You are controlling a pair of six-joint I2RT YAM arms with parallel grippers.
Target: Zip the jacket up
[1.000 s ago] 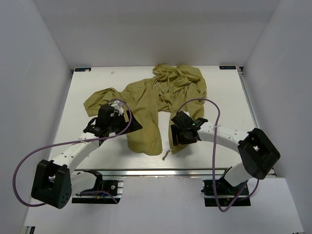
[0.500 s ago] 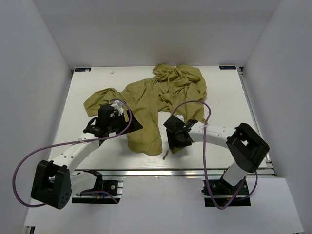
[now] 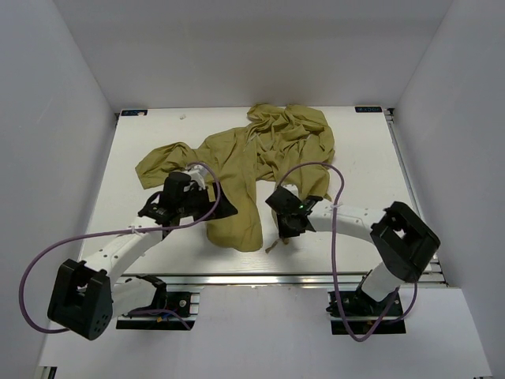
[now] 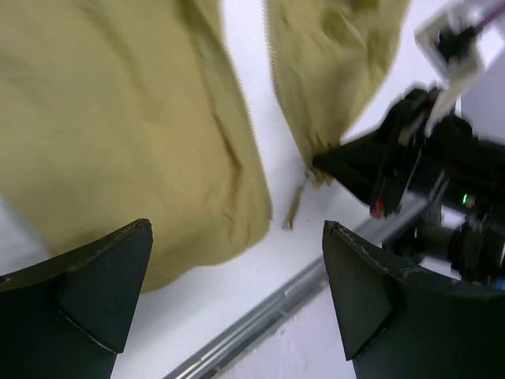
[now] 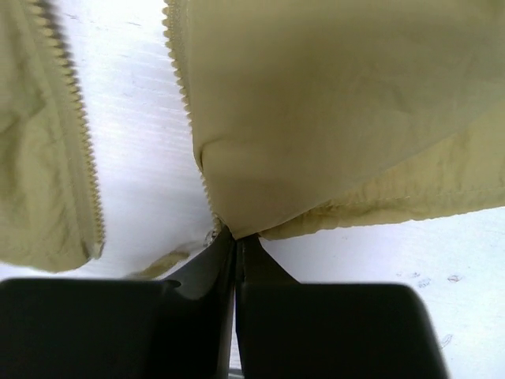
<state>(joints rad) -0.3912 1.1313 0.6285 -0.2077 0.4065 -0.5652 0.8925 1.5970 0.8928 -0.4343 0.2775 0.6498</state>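
Moved: right gripper [image 5: 237, 237] shifted left, fingers came together.
Right hold: pinching jacket [image 3: 237, 170] hem corner by the zipper [image 5: 181, 83].
Left gripper [image 4: 233, 272]: fingers wide apart, over jacket.

The jacket [image 3: 237, 162] is a large, thin, olive-mustard garment, heavily wrinkled, lying spread and unzipped across the middle of the white table [image 3: 363, 166]. Its bulk is bunched in deep folds at the far right, close to the far edge. 1 sleeve [image 3: 158, 162] runs out to the left. 2 front panels reach toward the near edge with a narrow strip of bare surface between them: the left panel is broad with a rounded hem, the right panel narrower, ending in a corner. Zipper teeth [image 5: 79, 134] line both facing edges, unjoined. A short strip of fabric trails from the right panel's near corner
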